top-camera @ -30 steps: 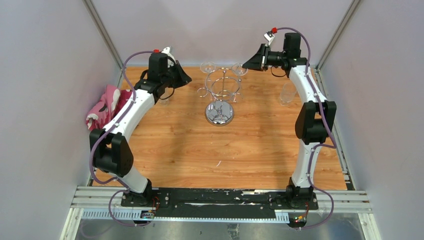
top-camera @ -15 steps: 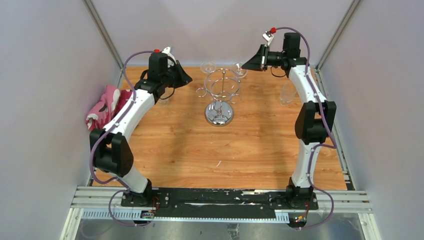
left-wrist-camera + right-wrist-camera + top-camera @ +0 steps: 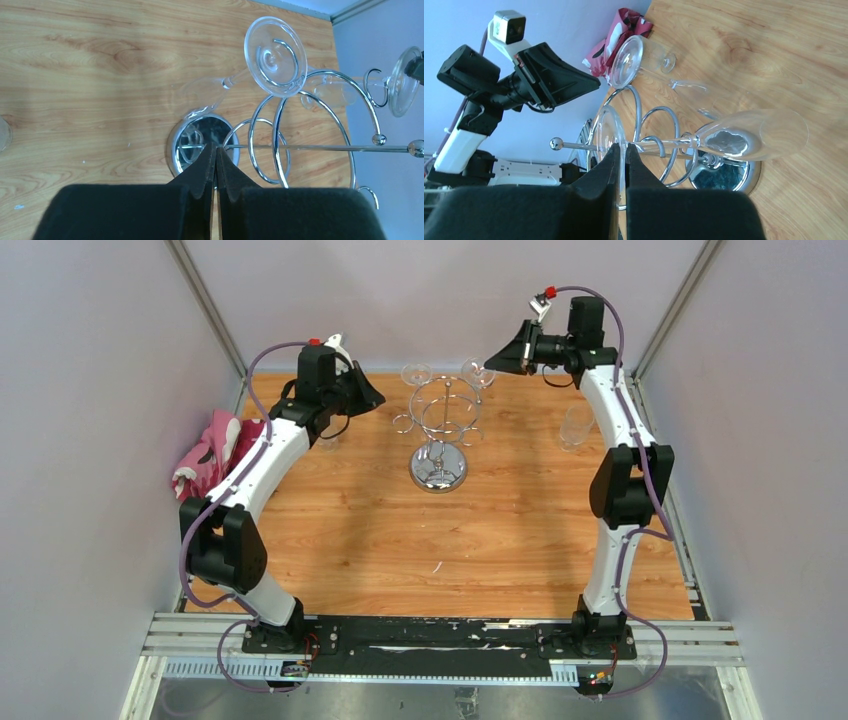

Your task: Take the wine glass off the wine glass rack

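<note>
The chrome wine glass rack [image 3: 441, 420] stands at the back middle of the table on its mirror base [image 3: 438, 468]. Two clear wine glasses hang upside down from its loops. My right gripper [image 3: 488, 367] is shut on the round foot of the right wine glass [image 3: 477, 372]. In the right wrist view the jaws [image 3: 620, 147] pinch that foot [image 3: 605, 131], and the stem runs through a wire loop to the bowl [image 3: 754, 135]. My left gripper [image 3: 377, 398] is shut and empty left of the rack, and the left wrist view [image 3: 216, 147] shows the other glass's foot [image 3: 275, 55].
A pink cloth [image 3: 210, 452] lies at the left edge. A clear glass [image 3: 575, 426] stands by the right wall, and another [image 3: 328, 440] sits under the left arm. Walls close in the back and both sides.
My right gripper has risen and shifted slightly back with the glass foot in it. The left arm and the rack have not moved.
</note>
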You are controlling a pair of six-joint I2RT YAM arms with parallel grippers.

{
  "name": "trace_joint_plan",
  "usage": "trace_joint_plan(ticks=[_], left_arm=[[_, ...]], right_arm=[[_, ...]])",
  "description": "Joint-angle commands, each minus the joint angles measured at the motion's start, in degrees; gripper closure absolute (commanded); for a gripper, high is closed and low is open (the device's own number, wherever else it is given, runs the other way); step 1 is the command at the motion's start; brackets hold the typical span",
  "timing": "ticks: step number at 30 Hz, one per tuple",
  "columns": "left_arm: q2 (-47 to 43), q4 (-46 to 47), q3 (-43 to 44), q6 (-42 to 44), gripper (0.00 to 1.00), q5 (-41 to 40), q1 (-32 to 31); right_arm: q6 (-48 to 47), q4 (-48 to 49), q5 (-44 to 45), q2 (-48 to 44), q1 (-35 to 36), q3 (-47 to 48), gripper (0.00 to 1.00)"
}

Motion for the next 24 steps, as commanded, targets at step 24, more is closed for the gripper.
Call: trace_joint_plan(ticks=[24], left_arm=[[-9.56, 11.62, -6.84, 1.3, 0.92, -2.03, -0.22]], right_arm=[[1.79, 2.58, 13.84, -21.54, -8.36, -10.68, 1.0]])
